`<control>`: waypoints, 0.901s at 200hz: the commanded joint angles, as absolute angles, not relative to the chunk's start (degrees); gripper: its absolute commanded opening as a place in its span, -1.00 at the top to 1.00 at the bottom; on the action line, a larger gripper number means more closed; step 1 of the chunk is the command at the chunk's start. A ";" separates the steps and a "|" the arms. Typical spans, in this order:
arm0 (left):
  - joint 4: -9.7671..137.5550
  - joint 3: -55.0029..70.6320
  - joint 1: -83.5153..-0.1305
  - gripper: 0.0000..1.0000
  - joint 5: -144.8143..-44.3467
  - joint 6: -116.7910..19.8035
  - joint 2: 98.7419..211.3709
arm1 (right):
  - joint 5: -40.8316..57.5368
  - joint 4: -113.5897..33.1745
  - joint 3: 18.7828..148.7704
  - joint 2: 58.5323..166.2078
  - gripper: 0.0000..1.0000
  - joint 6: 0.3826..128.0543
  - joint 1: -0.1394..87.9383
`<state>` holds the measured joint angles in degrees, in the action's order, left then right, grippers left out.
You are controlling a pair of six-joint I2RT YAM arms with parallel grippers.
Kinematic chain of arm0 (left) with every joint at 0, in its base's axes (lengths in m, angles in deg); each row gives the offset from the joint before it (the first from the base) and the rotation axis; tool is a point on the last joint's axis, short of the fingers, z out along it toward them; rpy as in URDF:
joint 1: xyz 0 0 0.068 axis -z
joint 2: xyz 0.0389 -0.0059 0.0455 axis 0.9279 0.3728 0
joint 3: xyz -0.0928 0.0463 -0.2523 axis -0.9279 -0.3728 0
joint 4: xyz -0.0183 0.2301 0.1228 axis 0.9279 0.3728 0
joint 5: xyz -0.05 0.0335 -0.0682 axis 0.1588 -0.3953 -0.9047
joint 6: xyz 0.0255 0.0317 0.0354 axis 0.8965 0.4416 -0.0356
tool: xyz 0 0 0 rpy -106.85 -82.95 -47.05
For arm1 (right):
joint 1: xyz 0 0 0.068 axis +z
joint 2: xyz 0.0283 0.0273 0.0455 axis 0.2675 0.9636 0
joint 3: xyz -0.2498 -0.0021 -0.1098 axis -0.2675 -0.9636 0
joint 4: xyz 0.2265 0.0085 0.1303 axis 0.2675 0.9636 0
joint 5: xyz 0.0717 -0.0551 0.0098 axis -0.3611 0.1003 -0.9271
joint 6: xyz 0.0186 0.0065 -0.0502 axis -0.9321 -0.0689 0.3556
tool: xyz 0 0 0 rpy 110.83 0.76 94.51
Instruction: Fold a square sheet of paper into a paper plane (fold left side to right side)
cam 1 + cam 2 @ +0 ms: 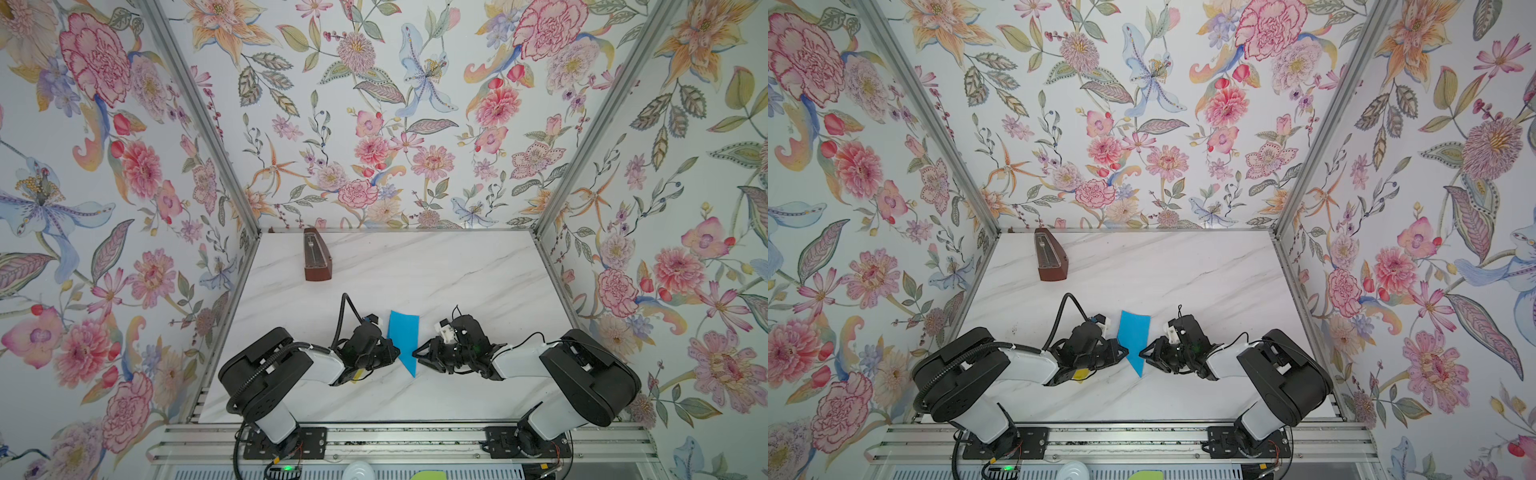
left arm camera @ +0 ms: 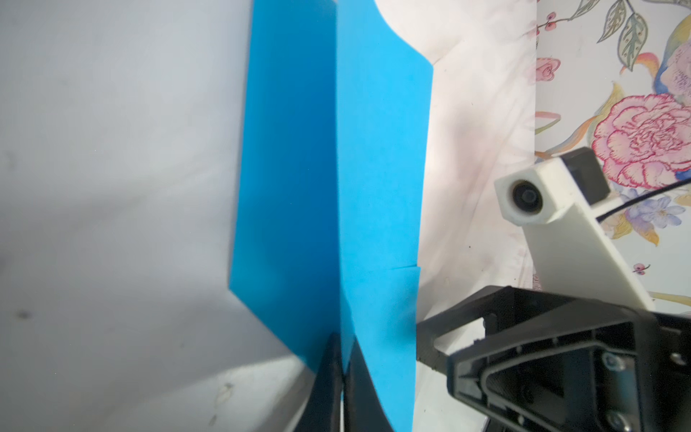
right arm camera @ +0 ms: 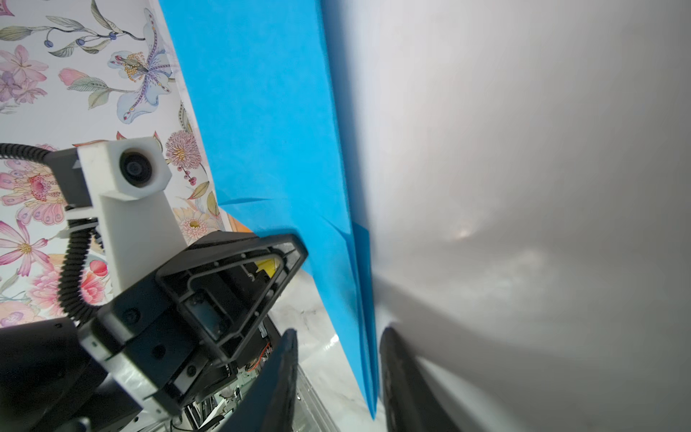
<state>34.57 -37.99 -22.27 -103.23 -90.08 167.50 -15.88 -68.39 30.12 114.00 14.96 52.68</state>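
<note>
Left wrist view, left gripper (image 2: 341,348) clamped on paper plane (image 2: 377,168) (plain blue), right gripper (image 3: 339,333) parted around its pointed end.

Cut-off paper, hidden yellow
Beyond the left gripper (image 2: 342,340) the paper plane (image 2: 329,168) ran off frame; a yellow block (image 1: 356,375) lay mostly hidden under that gripper.

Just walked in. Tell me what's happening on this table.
Two robot arms are folding a plane on the marble table. The blue paper is already a creased, pointed shape between them. The left gripper is shut on a raised fold of it. The right gripper is open, its jaws straddling the pointed end. A wooden metronome stands apart at the back.
</note>
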 commanded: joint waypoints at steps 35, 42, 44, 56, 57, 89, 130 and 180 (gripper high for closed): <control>33.85 -40.38 -22.92 0.87 -103.93 -92.64 170.38 | -16.02 -71.22 28.59 112.34 0.29 11.74 55.34; 33.92 -40.30 -22.91 0.87 -103.93 -92.62 170.30 | -15.80 -71.46 28.52 112.23 0.31 11.62 55.42; 33.92 -40.31 -22.95 0.87 -103.93 -92.62 170.25 | -15.72 -71.55 28.50 112.27 0.31 11.57 55.46; 34.02 -40.36 -22.94 0.87 -103.93 -92.62 170.22 | -15.55 -72.21 28.41 112.33 0.35 11.43 55.61; 34.01 -40.36 -22.89 0.87 -103.93 -92.62 170.21 | -15.53 -72.31 28.41 112.35 0.35 11.43 55.65; 34.36 -40.36 -22.97 0.88 -103.84 -92.53 169.87 | -15.08 -73.74 28.45 113.12 0.48 11.35 55.62; 34.63 -40.06 -22.87 0.88 -103.93 -92.39 169.69 | -14.36 -75.70 28.49 115.39 0.52 10.97 55.18; 35.14 -40.18 -22.93 0.89 -103.62 -92.37 169.09 | -13.86 -77.06 27.84 117.02 0.68 10.90 54.63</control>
<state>30.97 -38.82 -22.46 -104.28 -92.40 168.72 -15.00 -75.28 28.85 115.88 11.09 55.02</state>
